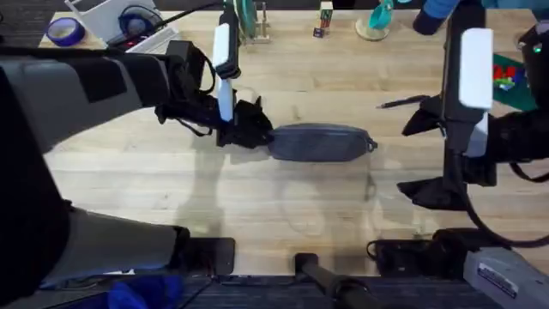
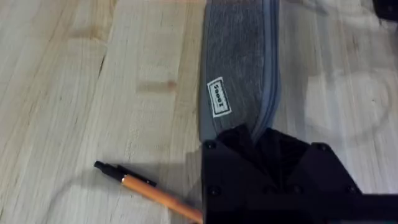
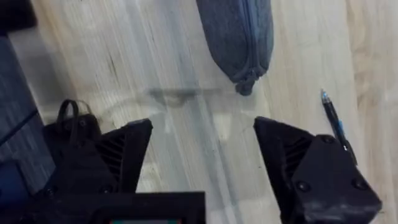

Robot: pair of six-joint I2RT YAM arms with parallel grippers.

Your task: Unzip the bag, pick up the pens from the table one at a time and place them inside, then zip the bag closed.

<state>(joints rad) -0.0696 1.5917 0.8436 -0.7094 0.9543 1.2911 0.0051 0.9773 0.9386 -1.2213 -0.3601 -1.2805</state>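
- The right claw [image 3: 202, 134] hangs above the table [image 1: 257, 206] with its jaws spread wide and nothing between them, a little short of the bag's near end. The zipper pull [image 3: 245, 87] is a small target. If the claw comes in off line, it will probably close on fabric instead, or just nudge the bag sideways.
- The bag [image 1: 322, 142] is held up over the middle of the table, and its zipper looks fully shut. If the pull is dragged along it, the soft pouch may bunch or slide with the tug rather than open.
- The left claw [image 1: 244, 127] looks closed on the bag's far end, pinching the fabric there as an anchor. The hold seems shallow, right at the tip, so a firm tug could pull the cloth free.
- The orange pen [image 2: 149, 190] lies on the table just beside that claw. If the claw or bag shifts, the pen could roll out of easy reach.
- The dark pen [image 1: 403, 103] lies further back, apart from the bag and near the right arm, so a careless swing might knock it.
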